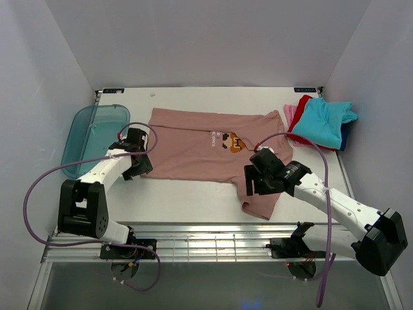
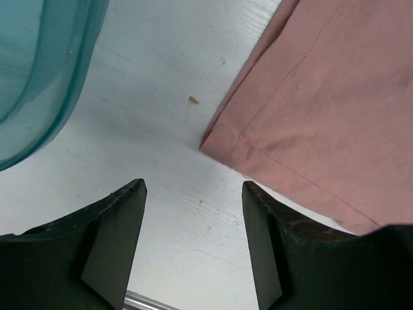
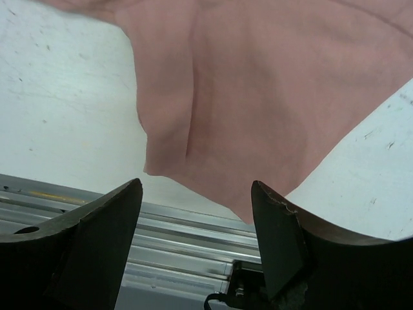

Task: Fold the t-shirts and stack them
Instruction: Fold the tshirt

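Observation:
A dusty-pink t-shirt point(image 1: 193, 152) with a pixel-art print lies spread sideways on the table, a sleeve hanging toward the near edge point(image 1: 260, 201). My left gripper point(image 1: 137, 169) is open just above the table at the shirt's near-left hem corner point(image 2: 213, 139), holding nothing. My right gripper point(image 1: 253, 187) is open and empty above the sleeve point(image 3: 213, 116), near the table's front edge. A pile of other t-shirts, turquoise point(image 1: 326, 119) on top of red, pink and dark blue, sits at the back right.
A translucent teal plastic tray point(image 1: 90, 135) stands at the left, also in the left wrist view point(image 2: 39, 71). The metal rail of the table's front edge point(image 3: 161, 226) runs just under the right gripper. White walls enclose the table.

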Controlling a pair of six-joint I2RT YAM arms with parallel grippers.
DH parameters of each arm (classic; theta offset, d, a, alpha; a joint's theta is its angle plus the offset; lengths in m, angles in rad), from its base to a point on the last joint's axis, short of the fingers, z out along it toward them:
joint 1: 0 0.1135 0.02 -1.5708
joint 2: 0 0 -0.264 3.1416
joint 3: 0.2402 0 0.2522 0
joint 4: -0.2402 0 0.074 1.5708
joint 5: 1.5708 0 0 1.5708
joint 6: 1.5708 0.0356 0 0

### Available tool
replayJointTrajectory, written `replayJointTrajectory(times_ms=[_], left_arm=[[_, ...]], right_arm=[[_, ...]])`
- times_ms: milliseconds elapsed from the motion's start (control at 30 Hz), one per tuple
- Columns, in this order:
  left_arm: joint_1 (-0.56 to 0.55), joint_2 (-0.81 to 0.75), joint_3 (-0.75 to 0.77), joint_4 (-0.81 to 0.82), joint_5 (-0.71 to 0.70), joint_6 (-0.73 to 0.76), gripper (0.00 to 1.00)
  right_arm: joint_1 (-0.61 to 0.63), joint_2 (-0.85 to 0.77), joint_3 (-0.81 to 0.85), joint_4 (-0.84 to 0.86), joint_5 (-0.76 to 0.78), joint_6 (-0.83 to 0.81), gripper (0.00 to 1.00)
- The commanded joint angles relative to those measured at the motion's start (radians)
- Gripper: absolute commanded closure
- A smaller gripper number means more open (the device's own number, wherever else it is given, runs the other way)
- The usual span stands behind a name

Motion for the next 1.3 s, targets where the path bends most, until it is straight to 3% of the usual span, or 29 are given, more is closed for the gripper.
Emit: replayJointTrajectory(times_ms=[0, 300, 1267], left_arm=[[-0.004, -0.001, -0.018, 0.082, 0.019, 0.012, 0.29], [-0.004, 0.019, -0.056, 0.208, 0.05, 0.029, 0.29], [-0.003, 0.05, -0.089, 0.175, 0.022, 0.004, 0.39]], right_arm=[[0.042, -0.002, -0.038, -0.017, 0.033, 0.111, 0.26], [0.071, -0.016, -0.07, -0.063, 0.073, 0.171, 0.27], [0.079, -0.034, -0.291, -0.077, 0.075, 0.308, 0.26]])
